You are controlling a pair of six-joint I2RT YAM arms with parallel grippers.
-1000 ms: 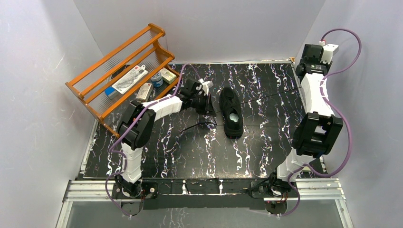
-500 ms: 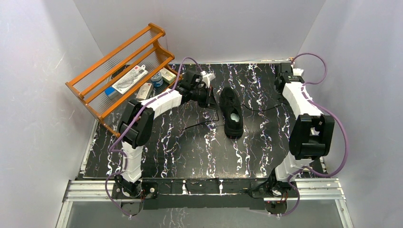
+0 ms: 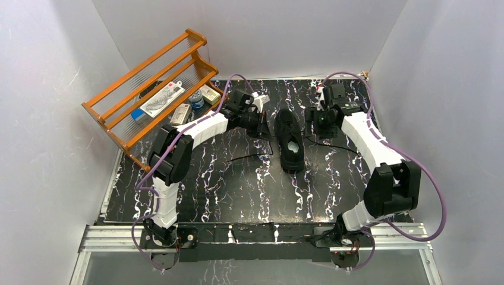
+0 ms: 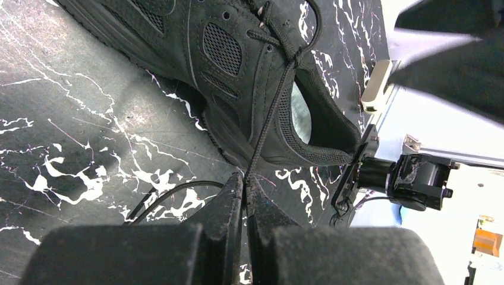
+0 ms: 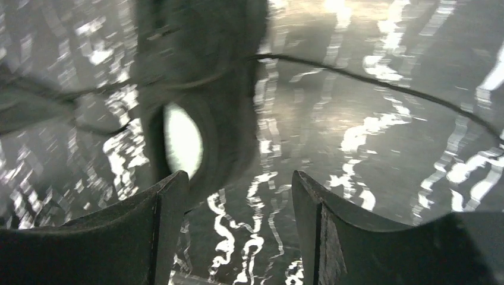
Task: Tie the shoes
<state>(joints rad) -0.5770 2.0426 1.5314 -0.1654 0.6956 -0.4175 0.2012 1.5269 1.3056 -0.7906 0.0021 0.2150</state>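
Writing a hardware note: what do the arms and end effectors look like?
The left arm and right arm have white shells, black joint housings, a purple cable along each. The left end effector and right end effector are black, two-fingered.

Sneaker sits on the table, mid-far, between the left gripper just left of it and the right gripper just right. A lace runs from the sneaker into the left gripper's tips. Wooden rack stands at the far-left corner.

You have a matt black sneaker, upper suede-like with mesh panels, lace thin woven cord; the marble-patterned tabletop is glossy, the orange wooden rack smoothly varnished.
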